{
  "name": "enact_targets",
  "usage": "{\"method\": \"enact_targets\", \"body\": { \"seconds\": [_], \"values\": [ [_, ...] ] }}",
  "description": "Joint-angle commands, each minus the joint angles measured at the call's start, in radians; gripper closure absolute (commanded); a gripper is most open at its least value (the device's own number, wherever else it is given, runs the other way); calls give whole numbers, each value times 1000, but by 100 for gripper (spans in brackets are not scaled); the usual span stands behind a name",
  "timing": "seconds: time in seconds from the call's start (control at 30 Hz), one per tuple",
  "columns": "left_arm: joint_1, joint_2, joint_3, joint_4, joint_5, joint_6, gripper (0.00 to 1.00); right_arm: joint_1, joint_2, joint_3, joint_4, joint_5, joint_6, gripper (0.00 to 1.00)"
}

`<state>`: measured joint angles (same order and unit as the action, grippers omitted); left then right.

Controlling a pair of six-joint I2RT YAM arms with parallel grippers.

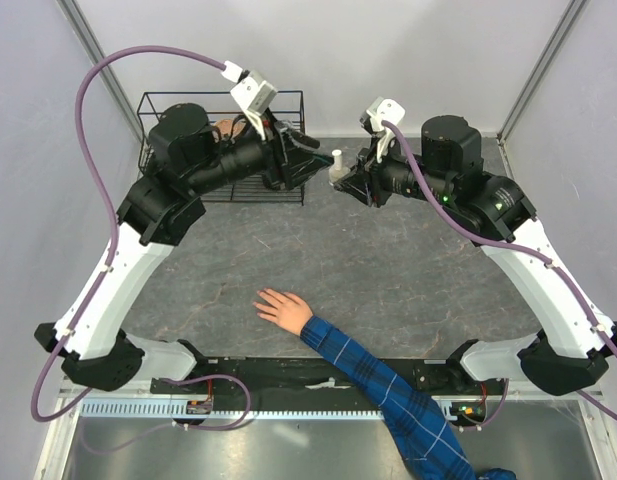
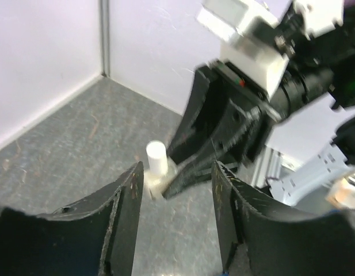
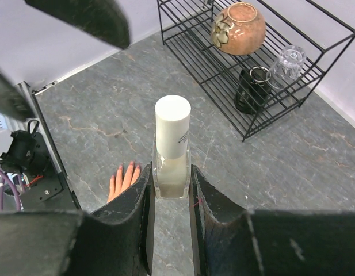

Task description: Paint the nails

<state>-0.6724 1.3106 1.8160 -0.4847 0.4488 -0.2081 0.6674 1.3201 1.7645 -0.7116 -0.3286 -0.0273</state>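
A bare hand (image 1: 282, 308) lies flat on the grey table, its arm in a blue plaid sleeve (image 1: 388, 395). Its nails are too small to make out; the fingers also show in the right wrist view (image 3: 122, 179). My right gripper (image 1: 340, 178) is shut on a small clear bottle with a white cap (image 3: 172, 150) and holds it above the table at the back. My left gripper (image 1: 306, 150) is open and empty, facing the bottle (image 2: 156, 163) from the left, a short way off.
A black wire rack (image 1: 160, 105) stands at the back left behind my left arm. It holds a round brown vase (image 3: 239, 29), a black cup (image 3: 251, 89) and a clear glass (image 3: 290, 62). White walls close in the back and sides.
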Motion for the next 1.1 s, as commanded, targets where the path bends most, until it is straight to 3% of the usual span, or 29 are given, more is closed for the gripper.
{"method": "enact_targets", "body": {
  "seconds": [0.0,0.57,0.73,0.8,0.87,0.97,1.0,1.03,1.07],
  "values": [
    [-44,70,92,-6,-137,59,45,-2,-10,50,24,42,-13,100],
    [-70,153,143,-77,-95,49,51,-2,-10,61,26,30,-16,100],
    [-70,176,160,-74,11,32,69,-3,-22,49,37,5,-17,100],
    [-69,180,157,-74,48,27,85,-2,-31,39,43,-6,-16,100],
    [-62,180,148,-71,120,32,98,-3,-38,33,49,-32,-16,100],
    [-11,190,126,-14,447,9,98,-2,-58,23,60,-117,-17,100],
    [5,190,115,21,661,-10,98,-2,-83,12,73,-169,-17,100],
    [16,181,94,70,751,-67,98,-2,-102,-5,136,-229,-1,100],
    [29,167,18,241,831,-120,98,-2,-119,-41,177,-360,24,100]
  ]
}}
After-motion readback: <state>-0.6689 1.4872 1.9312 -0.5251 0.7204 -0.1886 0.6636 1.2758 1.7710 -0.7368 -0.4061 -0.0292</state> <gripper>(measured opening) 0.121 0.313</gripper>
